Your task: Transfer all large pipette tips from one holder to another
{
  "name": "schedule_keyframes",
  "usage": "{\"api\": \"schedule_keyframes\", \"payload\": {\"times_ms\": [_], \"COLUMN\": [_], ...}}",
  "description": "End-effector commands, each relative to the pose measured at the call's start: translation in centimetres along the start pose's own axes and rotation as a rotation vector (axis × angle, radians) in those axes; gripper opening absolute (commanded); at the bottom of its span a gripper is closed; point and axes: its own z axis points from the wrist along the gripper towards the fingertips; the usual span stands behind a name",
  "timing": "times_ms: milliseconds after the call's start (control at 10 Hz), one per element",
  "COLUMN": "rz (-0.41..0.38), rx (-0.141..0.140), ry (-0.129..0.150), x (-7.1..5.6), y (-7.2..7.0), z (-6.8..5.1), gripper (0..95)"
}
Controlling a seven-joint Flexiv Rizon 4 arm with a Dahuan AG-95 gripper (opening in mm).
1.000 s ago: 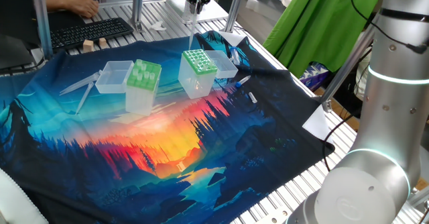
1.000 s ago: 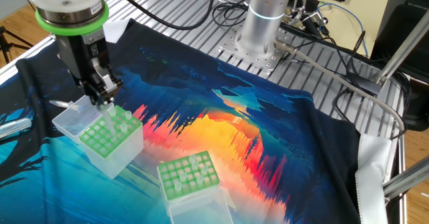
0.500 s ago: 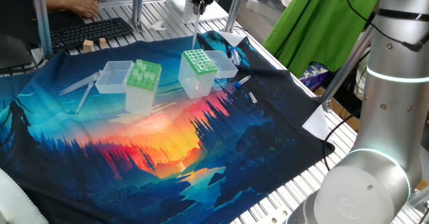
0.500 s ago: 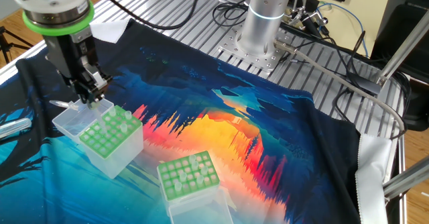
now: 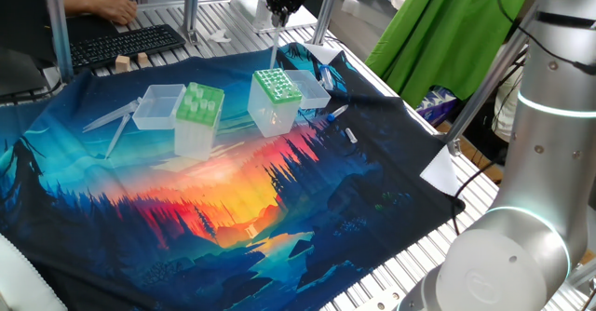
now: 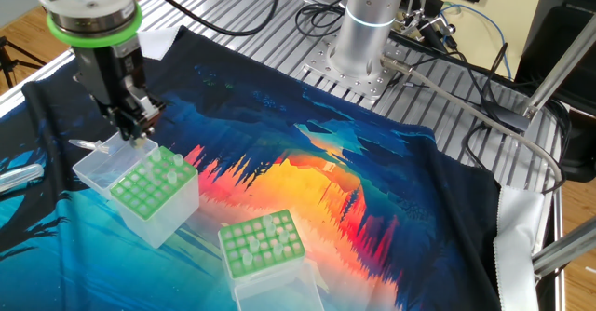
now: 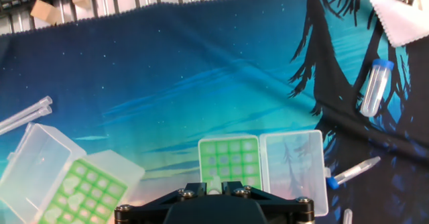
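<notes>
1. Gripper [image 6: 138,129]: black two-finger tool under a silver wrist with a green ring, pointing down. The fingers stand narrow, pinched on one large pipette tip [image 6: 142,143], a slender clear cone hanging point-down.
2. Dotted holder [image 5: 276,95]: translucent box whose darker green top plate carries a grid of small white dots. It stands on the printed cloth [image 5: 233,218] toward that surface's far edge in the one fixed view, directly below the gripper. The held tip hangs above it, apart from the plate.
3. Hinged lid [image 5: 313,89]: clear, shallow and rectangular, lying open against the dotted holder's right side.
4. Light-green holder [image 5: 198,115]: translucent box with a paler green top, left of the dotted holder and apart from it. Its own clear lid [image 5: 156,106] lies open on its left. Clear tips stand in several of its holes.
5. In the other fixed view, a few clear tips [image 6: 173,167] stand upright at one corner of the box beneath the gripper.
6. Capped tubes [image 7: 375,86]: clear cylinders with blue caps, lying toward the cloth's right edge in the hand view.
7. Cloth: glossy, printed with a forest sunset, spread over a ribbed metal table [image 6: 233,22].
</notes>
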Motion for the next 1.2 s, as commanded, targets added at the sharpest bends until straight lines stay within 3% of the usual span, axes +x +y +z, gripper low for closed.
{"api": "schedule_keyframes", "payload": {"times_ms": [100, 1200], "rz": [-0.001, -0.008], "rx": [0.0, -0.001], "ry": [0.001, -0.012], "x": [0.11, 1.07], "y": [-0.18, -0.82], "z": [0.17, 0.95], "gripper": [0.0, 0.0]}}
